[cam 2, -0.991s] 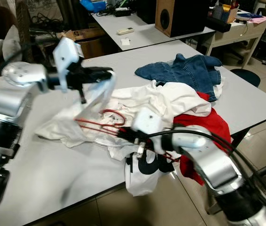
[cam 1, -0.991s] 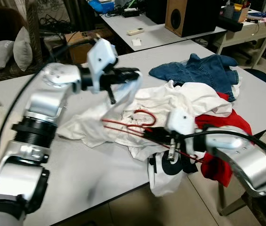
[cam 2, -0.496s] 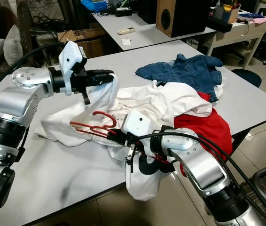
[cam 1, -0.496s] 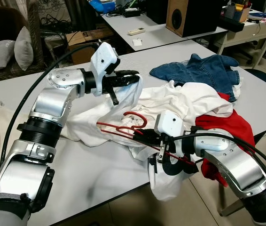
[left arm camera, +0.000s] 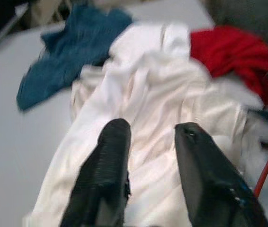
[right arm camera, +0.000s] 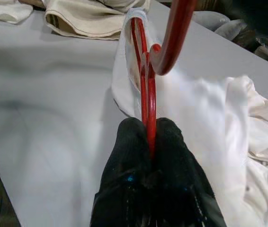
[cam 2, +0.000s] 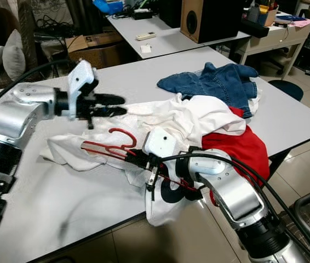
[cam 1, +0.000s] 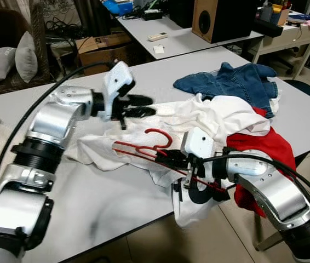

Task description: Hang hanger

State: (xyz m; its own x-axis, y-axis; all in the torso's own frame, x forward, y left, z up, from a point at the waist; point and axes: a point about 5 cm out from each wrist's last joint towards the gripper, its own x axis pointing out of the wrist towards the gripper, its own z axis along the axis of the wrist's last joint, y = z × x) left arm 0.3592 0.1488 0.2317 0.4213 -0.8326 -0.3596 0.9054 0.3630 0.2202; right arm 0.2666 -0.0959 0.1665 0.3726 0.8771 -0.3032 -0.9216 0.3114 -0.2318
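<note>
Gripping: my right gripper point(cam 1: 168, 159) pinches red hanger point(cam 1: 144, 149), hook at 12 o'clock.
Handling: I judge it light, stiff, snag-prone.
Left gripper point(cam 1: 144, 106): fingers spread over white shirt point(cam 1: 210, 118).

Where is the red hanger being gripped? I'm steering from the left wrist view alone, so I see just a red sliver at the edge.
Observer: The right gripper is shut on the red hanger, on its lower bar.
Operator: Is the hanger inside a garment?
Observer: Its far end sits in the white shirt; the hook lies exposed on top.
Operator: What else is on the table?
Observer: A blue denim garment and a red garment, beyond the white pile.
</note>
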